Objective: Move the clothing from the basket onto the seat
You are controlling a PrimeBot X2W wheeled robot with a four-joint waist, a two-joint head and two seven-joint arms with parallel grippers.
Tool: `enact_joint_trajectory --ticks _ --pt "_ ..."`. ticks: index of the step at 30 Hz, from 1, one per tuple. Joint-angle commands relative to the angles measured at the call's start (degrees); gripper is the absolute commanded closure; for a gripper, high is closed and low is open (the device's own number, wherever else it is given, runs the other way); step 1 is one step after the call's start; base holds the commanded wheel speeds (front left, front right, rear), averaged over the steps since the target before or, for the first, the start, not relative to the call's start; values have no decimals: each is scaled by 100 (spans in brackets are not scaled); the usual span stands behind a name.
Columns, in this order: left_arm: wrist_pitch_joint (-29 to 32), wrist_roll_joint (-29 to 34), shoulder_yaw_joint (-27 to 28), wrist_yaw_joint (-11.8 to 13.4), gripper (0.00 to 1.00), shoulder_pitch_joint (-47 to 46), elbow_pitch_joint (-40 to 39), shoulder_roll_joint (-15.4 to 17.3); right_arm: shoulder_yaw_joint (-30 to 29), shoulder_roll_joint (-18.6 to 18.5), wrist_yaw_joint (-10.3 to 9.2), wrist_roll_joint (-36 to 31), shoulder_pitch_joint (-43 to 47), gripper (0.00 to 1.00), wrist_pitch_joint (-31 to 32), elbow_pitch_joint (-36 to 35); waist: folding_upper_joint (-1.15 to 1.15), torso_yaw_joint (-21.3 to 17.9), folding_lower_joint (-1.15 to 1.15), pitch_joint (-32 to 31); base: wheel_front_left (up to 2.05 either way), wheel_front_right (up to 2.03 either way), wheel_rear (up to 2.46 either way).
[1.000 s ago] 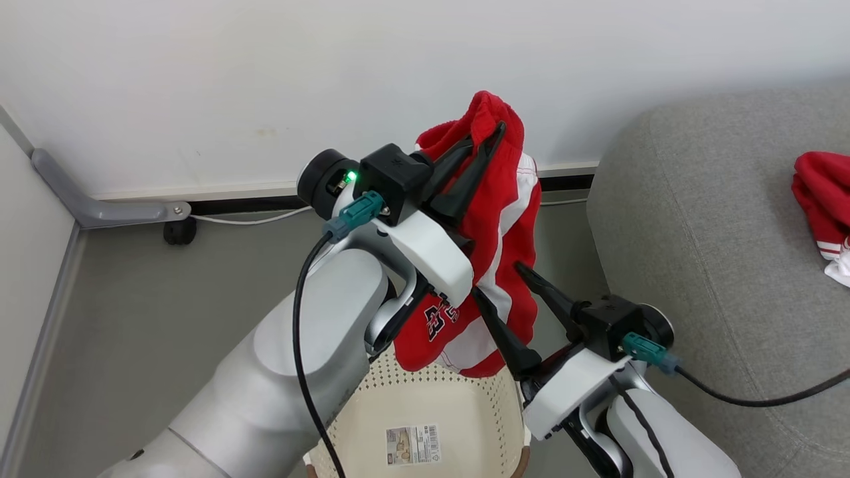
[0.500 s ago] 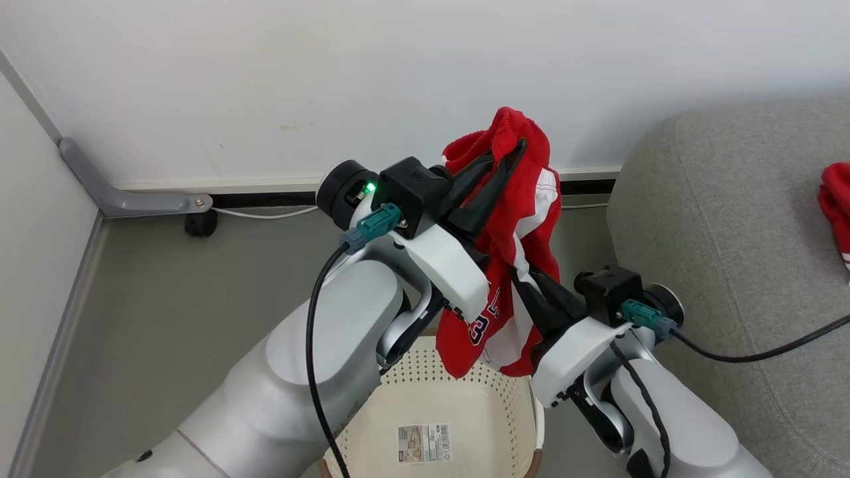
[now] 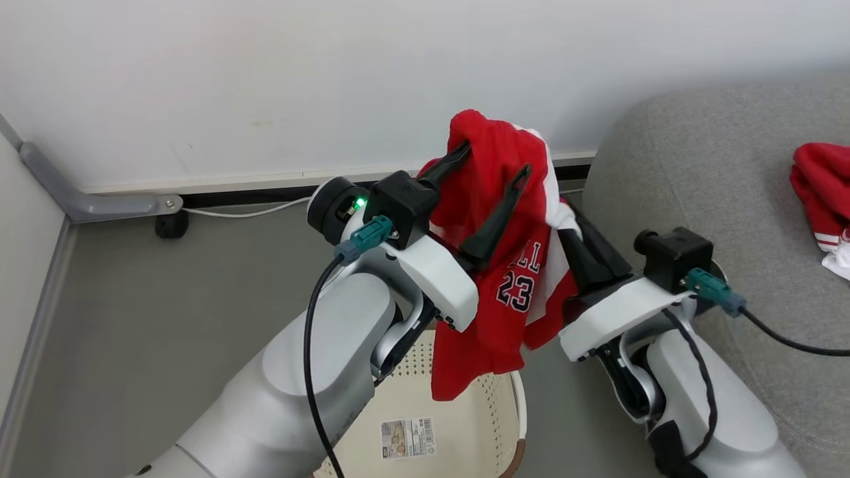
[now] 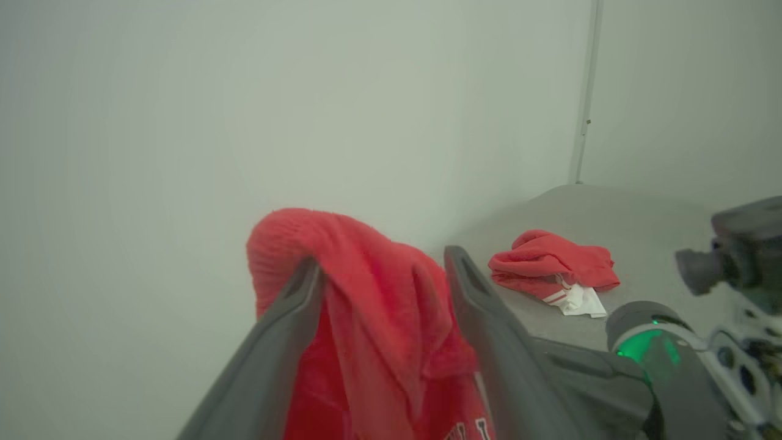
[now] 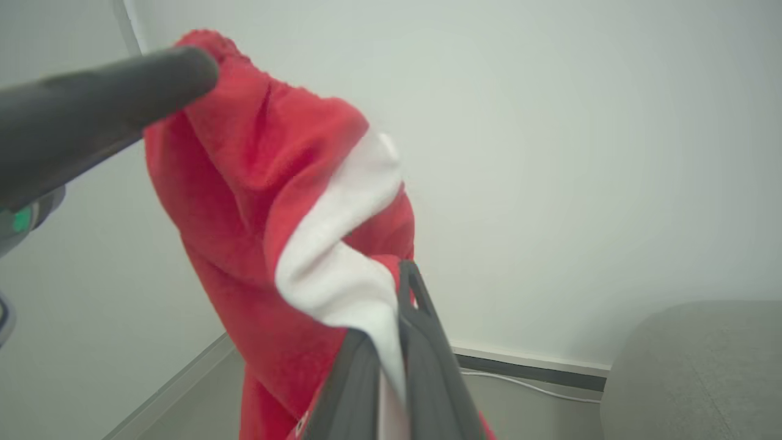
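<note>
Spread wide, the jaws of the left gripper [image 3: 495, 159] clamp nothing. The clothing [image 3: 511, 285] merely drapes over and between its two dark fingers [image 3: 498, 212], hooked there at its 12 o'clock end. Jaws of the right gripper [image 3: 568, 220] are pressed together on a white trim band at the garment's 3 o'clock edge, so that pinch looks to be the one real hold. From these two supports the red cloth hangs with its long axis running 12 to 6 o'clock in the head view, lettering toward the camera. Its lower hem dangles over the far side of the basket [image 3: 512, 398]; whether it touches the rim I cannot tell. A printed label [image 3: 406, 438] lies on the part of the basket's floor that shows, with no cloth on it. The seat [image 3: 717, 172] lies at 3 o'clock from the garment, and the right arm is the nearer of the two to it. A carry that way would likely need the cloth to slip free of the left fingers first. A second red garment [image 3: 820, 189] lies on the seat toward its far 3 o'clock side.
</note>
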Motion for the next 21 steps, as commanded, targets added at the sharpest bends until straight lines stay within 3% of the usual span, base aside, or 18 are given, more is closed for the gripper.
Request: enact_joint_trajectory --ticks 1,21 --pt "-35 53 234 5 0 -75 -97 73 -80 75 17 -21 33 100 -36 -254 0 -89 0 25 0 0 0" --pt "-35 310 307 -332 0 593 89 73 -1897 -456 17 -319 135 100 -36 -1261 0 -1027 0 68 0 0 0"
